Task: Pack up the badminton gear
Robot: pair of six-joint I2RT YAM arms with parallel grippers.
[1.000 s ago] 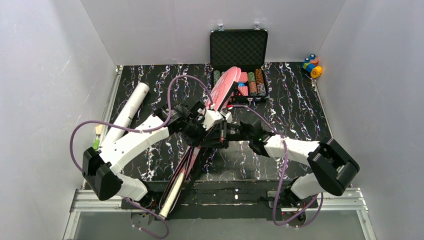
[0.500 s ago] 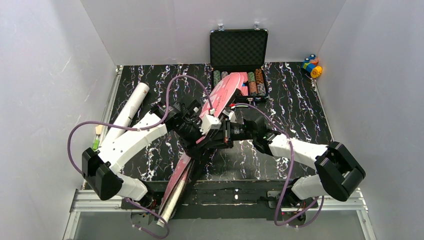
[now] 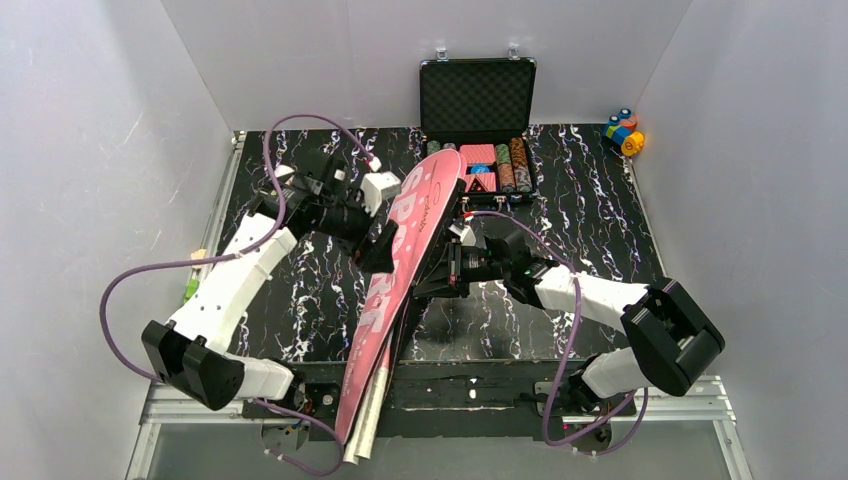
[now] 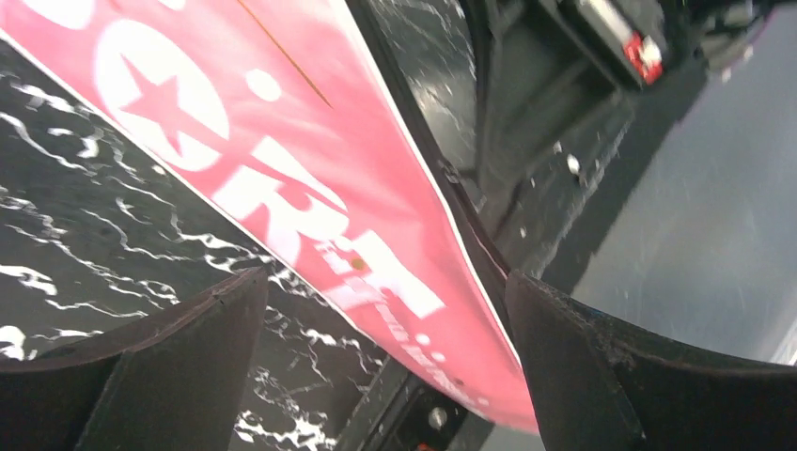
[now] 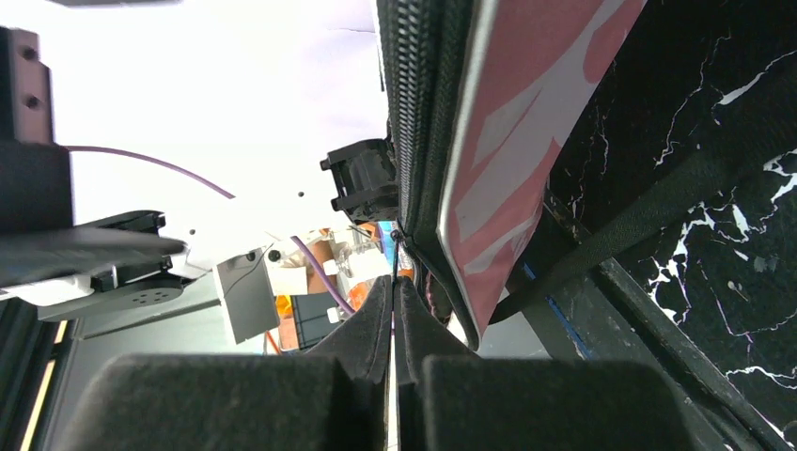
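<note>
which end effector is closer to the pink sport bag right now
Right. The right end effector is shut at the pink bag's zipper edge; the left end effector hangs open just off its left side.

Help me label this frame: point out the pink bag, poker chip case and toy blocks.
pink bag (image 3: 383, 290), top view, its lettered face.
poker chip case (image 3: 477, 100), top view, open lid's lining.
toy blocks (image 3: 623, 130), top view, cluster's middle.

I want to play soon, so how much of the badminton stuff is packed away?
Partly done: no loose rackets show, and pale ends jut past the near end of the pink SPORT bag. In hand: the right gripper is pinched shut, seemingly on the zipper; the left gripper is open beside the bag, holding nothing. Left: I cannot tell if it is closed, and no tube or shuttlecocks are visible.
</note>
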